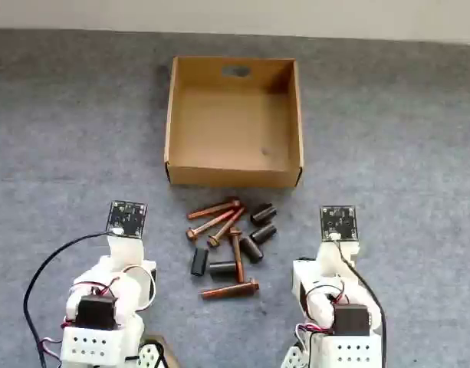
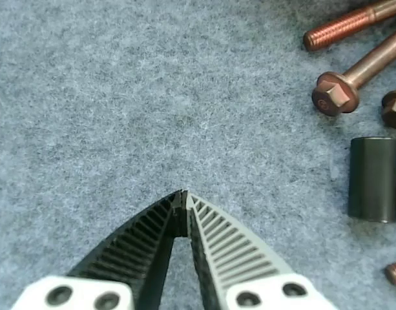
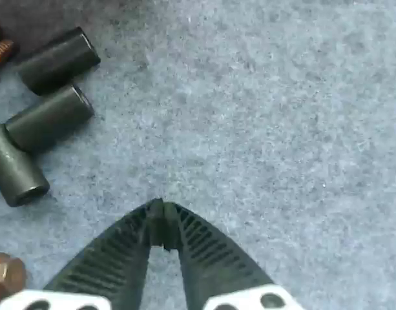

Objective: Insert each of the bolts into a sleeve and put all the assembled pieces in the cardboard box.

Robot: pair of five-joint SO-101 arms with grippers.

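Observation:
Several copper bolts point(image 1: 216, 217) and several black sleeves point(image 1: 259, 222) lie loose in a heap on the grey carpet, in front of the open cardboard box point(image 1: 170, 115), which has nothing in it. My left gripper point(image 2: 183, 197) is shut over bare carpet, with a bolt head point(image 2: 334, 94) and a black sleeve point(image 2: 373, 178) off to one side. My right gripper point(image 3: 160, 208) is shut too, holding nothing, with black sleeves point(image 3: 50, 117) lying a short way off. In the high view both arms sit folded near the front, the left arm point(image 1: 119, 264) and the right arm point(image 1: 332, 268) flanking the heap.
Grey carpet covers the whole table. A black cable point(image 1: 43, 272) loops beside the left arm. Open carpet lies on both sides of the box and between the heap and each arm.

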